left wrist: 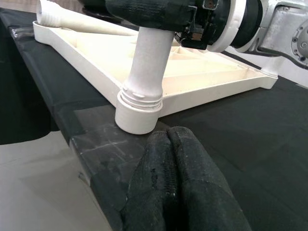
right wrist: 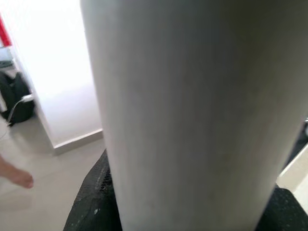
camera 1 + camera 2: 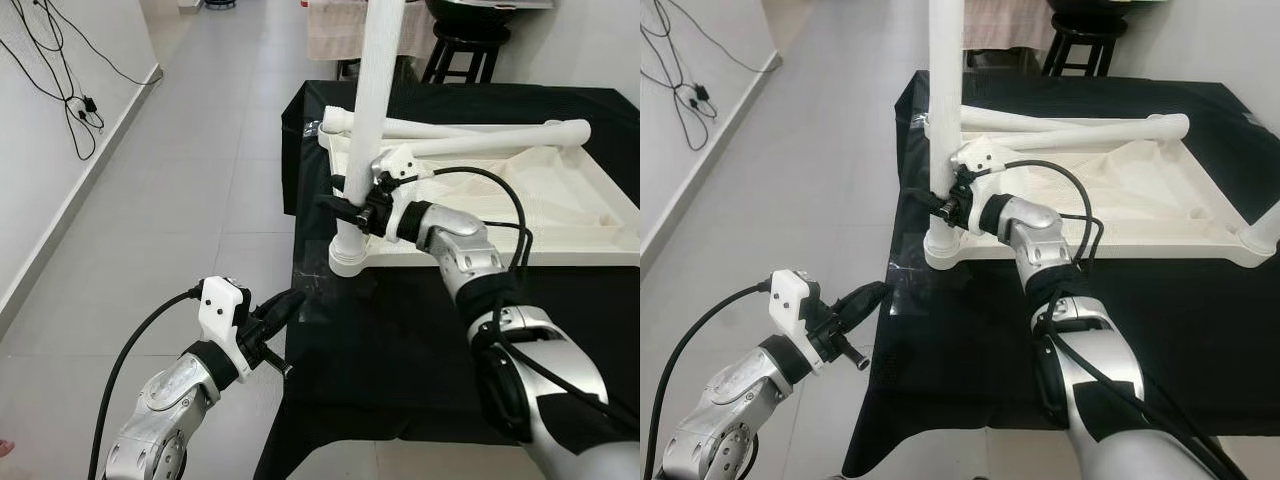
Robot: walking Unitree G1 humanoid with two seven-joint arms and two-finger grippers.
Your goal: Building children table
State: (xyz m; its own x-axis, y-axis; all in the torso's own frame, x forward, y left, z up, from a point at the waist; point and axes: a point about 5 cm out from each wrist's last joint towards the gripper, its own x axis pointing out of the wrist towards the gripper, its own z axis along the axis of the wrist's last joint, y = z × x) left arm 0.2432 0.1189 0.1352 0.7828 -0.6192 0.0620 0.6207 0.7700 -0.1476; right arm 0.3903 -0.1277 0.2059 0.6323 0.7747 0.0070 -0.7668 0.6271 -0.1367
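Left gripper (image 3: 288,303), fingers pressed together and empty, hovers near the black table edge (image 3: 300,340). Beyond it, the right gripper (image 3: 345,207) clamps the upright white leg (image 3: 372,90) seated in the tabletop's corner socket (image 3: 349,260). Judged best: keep the leg vertical while screwing it in.

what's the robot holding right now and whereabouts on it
The right gripper clamps the upright white table leg low on its shaft, just above the socket. The left gripper holds nothing.

Upturned tabletop on a cloth-covered table before us.
Our right gripper (image 3: 345,208) grips the upright leg (image 3: 371,110) at the tabletop's (image 3: 560,215) near-left corner; two loose legs (image 3: 470,130) lie across its far side; our left gripper (image 3: 290,303) hovers near the table (image 3: 400,360) edge.
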